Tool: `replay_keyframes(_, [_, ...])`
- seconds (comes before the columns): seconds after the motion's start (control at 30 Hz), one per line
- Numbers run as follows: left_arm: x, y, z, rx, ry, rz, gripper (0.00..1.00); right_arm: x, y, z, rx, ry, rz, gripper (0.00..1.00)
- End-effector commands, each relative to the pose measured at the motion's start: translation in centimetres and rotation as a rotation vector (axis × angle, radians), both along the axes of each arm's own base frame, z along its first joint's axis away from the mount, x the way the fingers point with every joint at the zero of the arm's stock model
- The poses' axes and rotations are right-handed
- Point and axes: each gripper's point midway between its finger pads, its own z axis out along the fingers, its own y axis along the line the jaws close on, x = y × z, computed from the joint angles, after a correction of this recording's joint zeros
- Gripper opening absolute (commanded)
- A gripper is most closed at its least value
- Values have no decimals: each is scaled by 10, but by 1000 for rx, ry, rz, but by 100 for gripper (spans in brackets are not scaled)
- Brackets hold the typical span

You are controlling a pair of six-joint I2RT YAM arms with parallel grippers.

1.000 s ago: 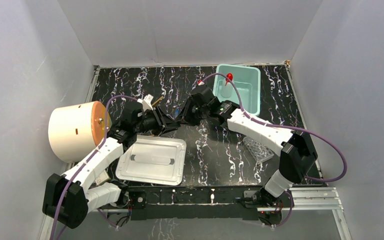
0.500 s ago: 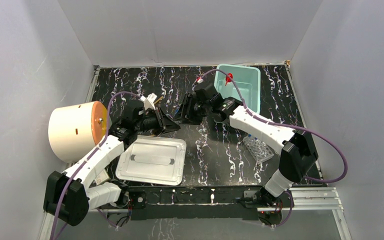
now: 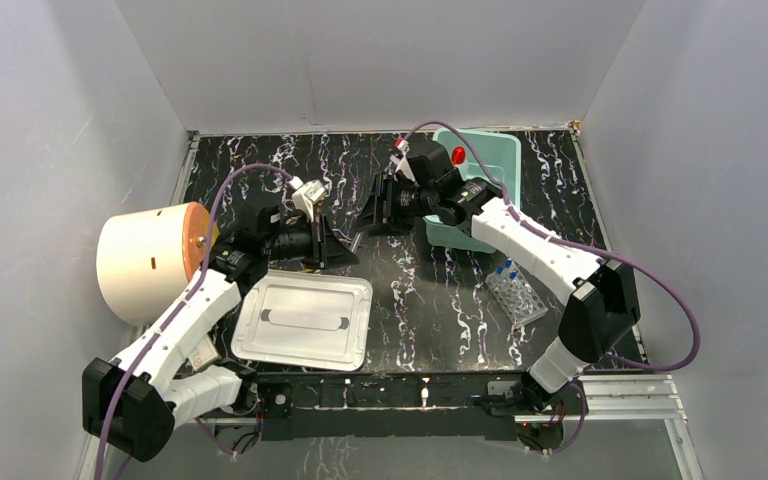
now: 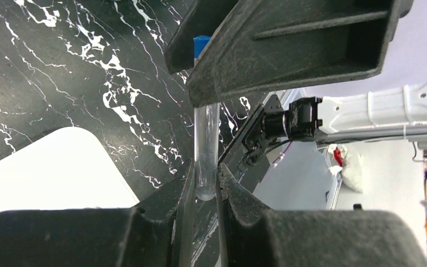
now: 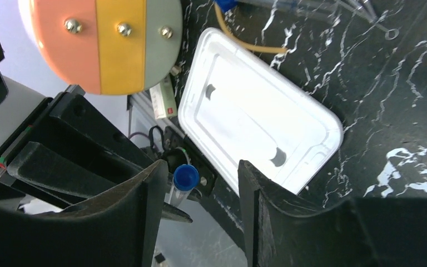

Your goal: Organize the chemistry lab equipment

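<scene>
My left gripper is shut on the bottom end of a clear tube with a blue cap, held above the table. My right gripper is open, and the tube's blue cap sits between its fingers, close to the left finger. In the top view the two grippers meet mid-table, left and right. The clear tube rack holds blue-capped tubes. The red-capped bottle stands in the teal bin. Amber tubing lies by the tray.
A white tray lies at the front left. The large cream cylinder with an orange face stands at the left edge. A small white card lies beside the tray. White walls enclose the table.
My right arm has risen slightly. The left gripper has risen slightly with the tube in it.
</scene>
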Motion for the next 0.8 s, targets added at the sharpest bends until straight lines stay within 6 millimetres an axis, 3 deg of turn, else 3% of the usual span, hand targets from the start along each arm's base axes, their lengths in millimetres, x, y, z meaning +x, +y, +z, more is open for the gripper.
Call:
replay_keyframes(0.0, [-13, -4, 18, -6, -110, -147, 0, -17, 8, 52, 147, -56, 104, 55])
replay_keyframes(0.13, [-13, -5, 15, 32, -119, -209, 0, -22, 8, 56, 172, -12, 131, 44])
replay_keyframes(0.27, [-13, -4, 15, 49, -139, -229, 0, -22, -2, 59, 202, 14, 101, 41])
replay_keyframes(0.43, [-14, -3, 17, 40, -150, -224, 0, -29, -10, 71, 265, 27, 118, 40])
replay_keyframes(0.77, [-22, -10, 28, -30, -135, -269, 0, -25, -9, 57, 231, 49, 145, 42])
